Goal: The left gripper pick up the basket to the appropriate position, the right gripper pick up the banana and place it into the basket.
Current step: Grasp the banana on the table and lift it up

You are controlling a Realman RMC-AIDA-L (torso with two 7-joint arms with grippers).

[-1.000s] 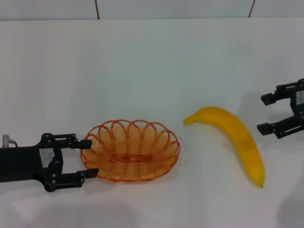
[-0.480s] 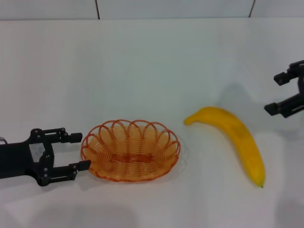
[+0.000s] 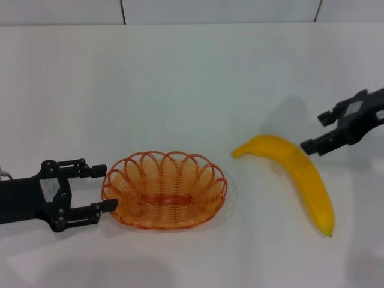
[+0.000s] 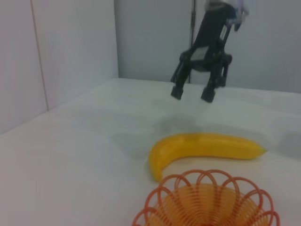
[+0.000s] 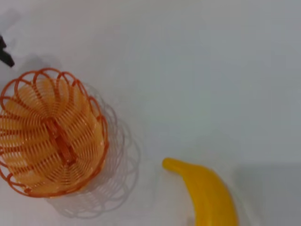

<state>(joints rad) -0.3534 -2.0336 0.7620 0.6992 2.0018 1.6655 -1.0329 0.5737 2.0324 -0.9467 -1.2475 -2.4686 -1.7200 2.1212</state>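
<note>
The orange wire basket (image 3: 165, 191) sits on the white table, left of centre in the head view. My left gripper (image 3: 107, 188) is open at table level, its two fingertips at the basket's left rim. The yellow banana (image 3: 300, 174) lies to the right of the basket, curved, with its stem end toward the basket. My right gripper (image 3: 312, 131) is open and empty, hovering just right of the banana's upper part. The left wrist view shows the basket (image 4: 207, 202), the banana (image 4: 202, 147) and the right gripper (image 4: 191, 94) above it. The right wrist view shows the basket (image 5: 47, 134) and the banana (image 5: 207, 195).
The white table (image 3: 192, 84) stretches wide behind both objects up to a pale panelled wall (image 3: 216, 11) at the back. A gap of bare table separates basket and banana.
My right gripper has swung left from the table's right edge to just beside the banana. My left gripper drew back left a little, then held at the basket's rim. Basket and banana stayed put.
</note>
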